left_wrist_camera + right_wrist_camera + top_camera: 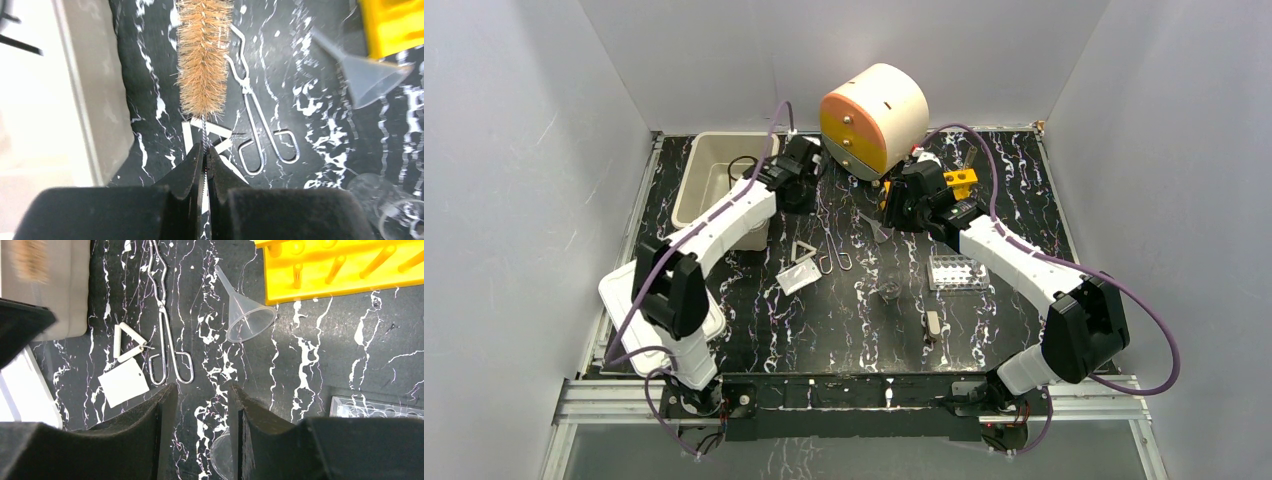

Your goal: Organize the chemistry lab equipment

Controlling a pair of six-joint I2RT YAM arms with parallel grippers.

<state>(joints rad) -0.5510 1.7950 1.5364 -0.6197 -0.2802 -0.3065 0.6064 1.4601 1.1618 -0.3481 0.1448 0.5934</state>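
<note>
1. Two grippers were in view. I found the left gripper (pixel 205 152) fully closed on the twisted wire stem of the brown-bristled brush (pixel 202 55).
2. The brush was held over the black marbled table (pixel 150 75), beside the wall of the white rectangular tub (pixel 87 100).
3. The right gripper (pixel 200 390) stood partly open and held nothing.
4. The thin metal tongs (pixel 162 302), clay-tube triangle (pixel 118 342) and white square pad (pixel 123 382) lay close together on the table.
5. The clear funnel (pixel 247 320) lay near the yellow peg rack (pixel 340 265).
</note>
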